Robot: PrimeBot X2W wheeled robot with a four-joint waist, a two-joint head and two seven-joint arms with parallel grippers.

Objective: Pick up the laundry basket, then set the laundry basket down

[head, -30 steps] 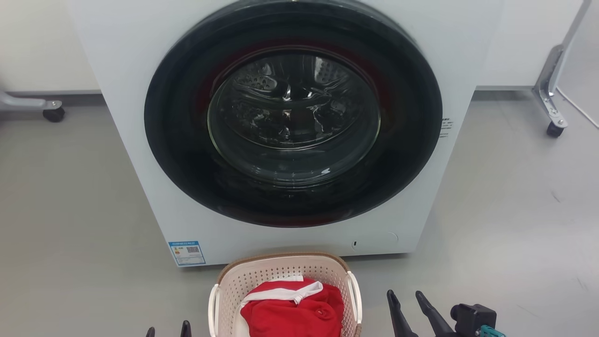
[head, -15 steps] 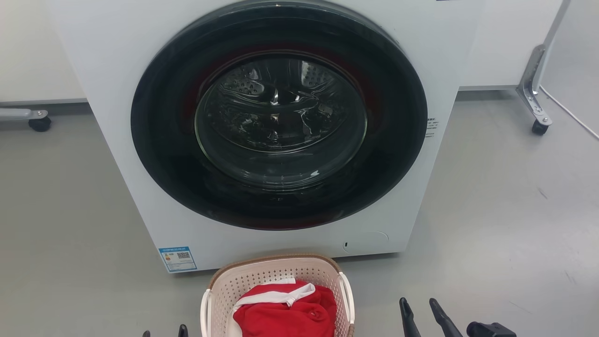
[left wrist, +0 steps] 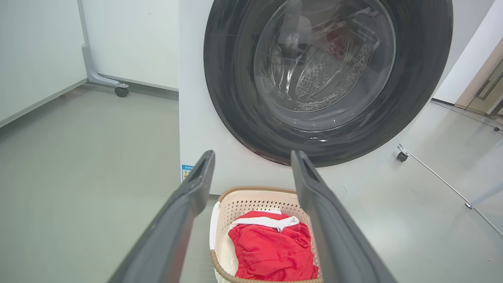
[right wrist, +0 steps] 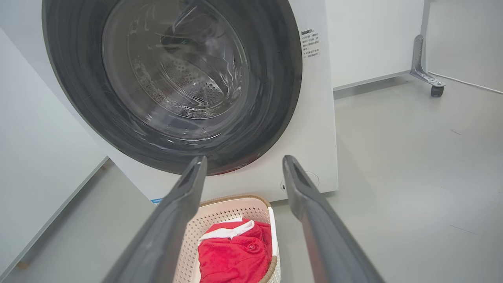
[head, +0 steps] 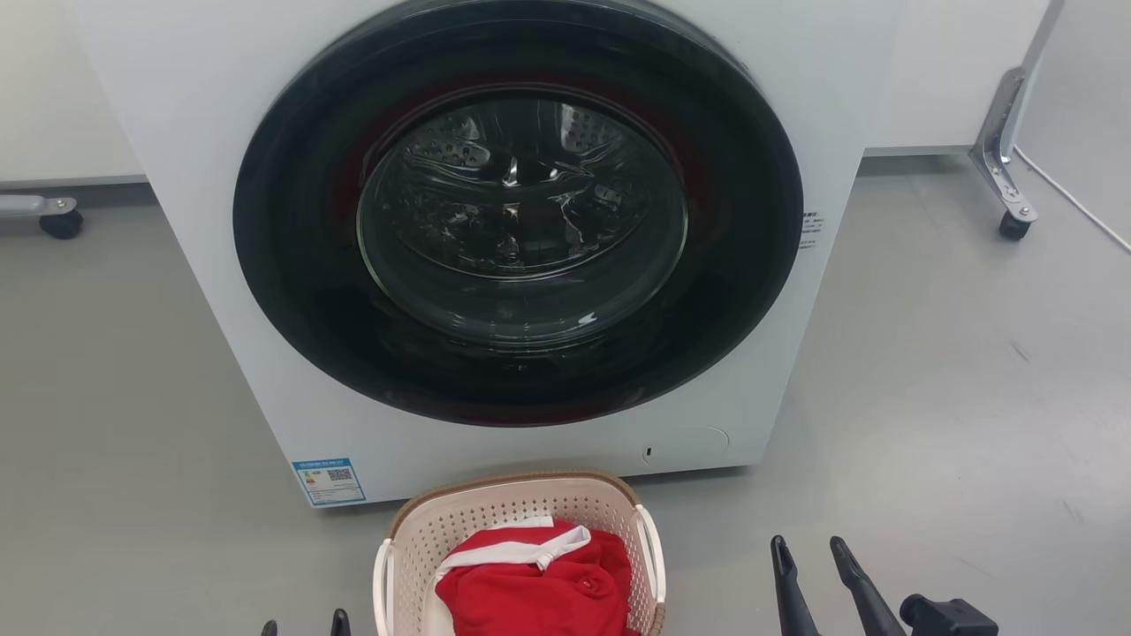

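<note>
While the laundry basket (head: 512, 480) sits on the grey floor (head: 937, 397) just before the washing machine (head: 185, 194), far rim near the machine's base, both grippers are spread wide, holding nothing: left gripper (head: 303, 625) just beside the basket's left edge, right gripper (head: 808, 549) apart over floor.

Premises read as a test room or lab staged as a laundry corner. A front-loading washing machine (head: 521, 256) stands on bare grey floor (head: 928, 397). White partition panels (head: 937, 71) on castor feet (head: 1013, 227) enclose it.
</note>
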